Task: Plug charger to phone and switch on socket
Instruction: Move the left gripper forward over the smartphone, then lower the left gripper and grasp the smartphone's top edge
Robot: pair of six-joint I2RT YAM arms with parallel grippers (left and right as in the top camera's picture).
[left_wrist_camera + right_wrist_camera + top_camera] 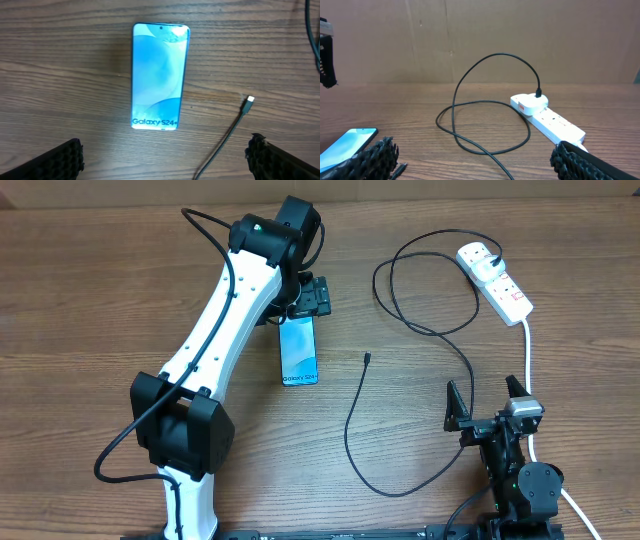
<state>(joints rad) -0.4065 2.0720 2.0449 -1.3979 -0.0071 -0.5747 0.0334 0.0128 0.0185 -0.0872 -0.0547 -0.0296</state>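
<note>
The phone [300, 352] lies flat on the table, its blue screen up, with "Galaxy S24" at the near end. It also shows in the left wrist view [160, 77] and the right wrist view [346, 145]. My left gripper [312, 297] is open and empty, hovering over the phone's far end. The charger [352, 430] is a thin black cable, its connector tip [367, 359] lying loose to the right of the phone, also seen in the left wrist view [249, 100]. Its other end is plugged into the socket [497, 280]. My right gripper [490, 402] is open and empty at the front right.
The charger cable loops widely over the table's right half [490, 107]. The socket's thick white cord [528, 355] runs down past my right gripper. A brown cardboard wall [520, 35] stands behind the table.
</note>
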